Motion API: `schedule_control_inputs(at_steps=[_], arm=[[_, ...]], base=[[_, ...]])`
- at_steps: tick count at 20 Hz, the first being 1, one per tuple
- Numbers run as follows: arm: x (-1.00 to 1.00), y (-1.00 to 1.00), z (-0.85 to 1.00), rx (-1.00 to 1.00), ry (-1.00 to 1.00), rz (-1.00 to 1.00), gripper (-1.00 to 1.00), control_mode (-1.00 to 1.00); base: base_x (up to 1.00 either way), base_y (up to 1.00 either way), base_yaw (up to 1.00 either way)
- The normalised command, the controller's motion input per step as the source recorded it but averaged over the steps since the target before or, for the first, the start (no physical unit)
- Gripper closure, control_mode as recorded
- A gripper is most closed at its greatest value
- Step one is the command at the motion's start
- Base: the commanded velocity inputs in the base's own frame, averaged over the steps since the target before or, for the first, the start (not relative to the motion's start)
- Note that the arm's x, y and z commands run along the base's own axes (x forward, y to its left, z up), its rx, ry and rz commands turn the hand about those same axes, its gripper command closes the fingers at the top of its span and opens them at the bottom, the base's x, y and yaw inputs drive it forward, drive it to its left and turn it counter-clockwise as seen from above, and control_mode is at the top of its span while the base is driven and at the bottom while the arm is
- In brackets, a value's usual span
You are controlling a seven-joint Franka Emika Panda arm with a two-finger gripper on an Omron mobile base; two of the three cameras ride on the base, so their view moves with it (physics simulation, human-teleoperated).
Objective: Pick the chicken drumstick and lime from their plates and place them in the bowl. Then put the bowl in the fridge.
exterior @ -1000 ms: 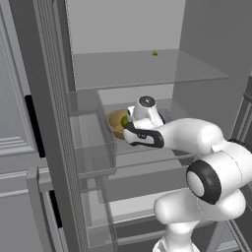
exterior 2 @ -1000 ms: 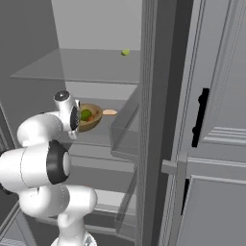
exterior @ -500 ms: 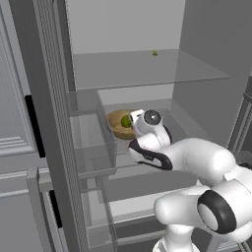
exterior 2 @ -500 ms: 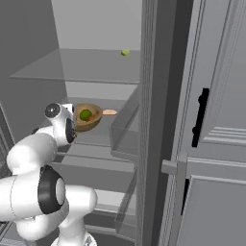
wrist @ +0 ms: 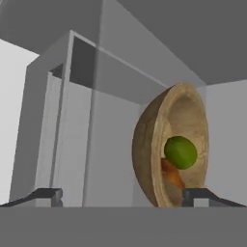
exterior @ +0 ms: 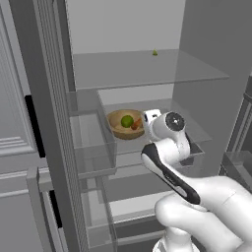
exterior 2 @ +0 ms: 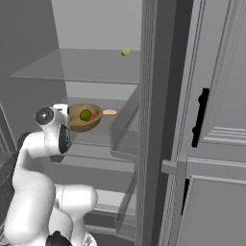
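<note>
The light-brown wooden bowl [exterior: 123, 129] [exterior 2: 82, 124] rests on a glass shelf inside the open fridge [exterior: 147, 69]. The green lime [exterior: 127, 120] [exterior 2: 86, 115] [wrist: 180, 152] lies in the bowl, and so does the orange-brown chicken drumstick [exterior: 136, 124] [wrist: 171, 174], its pale bone end [exterior 2: 109, 112] poking over the rim. My gripper [wrist: 123, 195] is open, fingers wide apart, a short way in front of the bowl [wrist: 147, 144] and holding nothing. My hand [exterior: 165, 125] sits just right of the bowl. The plates are out of view.
A small green thing [exterior: 154, 52] [exterior 2: 125, 52] sits at the back of the upper glass shelf. A clear bin [exterior: 91, 142] stands left of the bowl. White cabinet doors [exterior 2: 221, 120] [exterior: 12, 123] flank the fridge. Lower shelves and drawers lie beneath.
My gripper opened and let go of the bowl, which stays on the shelf. My hand drew back from it toward the fridge's front.
</note>
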Motion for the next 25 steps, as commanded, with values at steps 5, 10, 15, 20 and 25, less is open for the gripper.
schedule_control_inputs(at_steps=[5,10,15,20,25], arm=[[-0.74,-0.24,0.78,0.06,0.16,-0.18,-1.0,-1.0],[-0.59,-0.4,0.45,0.06,0.16,-0.31,-1.0,-1.0],[-0.39,-0.66,0.33,0.19,0.02,-0.33,-1.0,-1.0],[-0.34,-0.26,0.58,0.22,-0.04,-0.2,-1.0,-1.0],[-0.37,0.01,0.74,0.09,-0.03,-0.12,-1.0,-1.0]], base=[[0.0,0.0,0.0],[0.0,0.0,0.0],[0.0,0.0,0.0],[0.0,0.0,0.0],[0.0,0.0,0.0]])
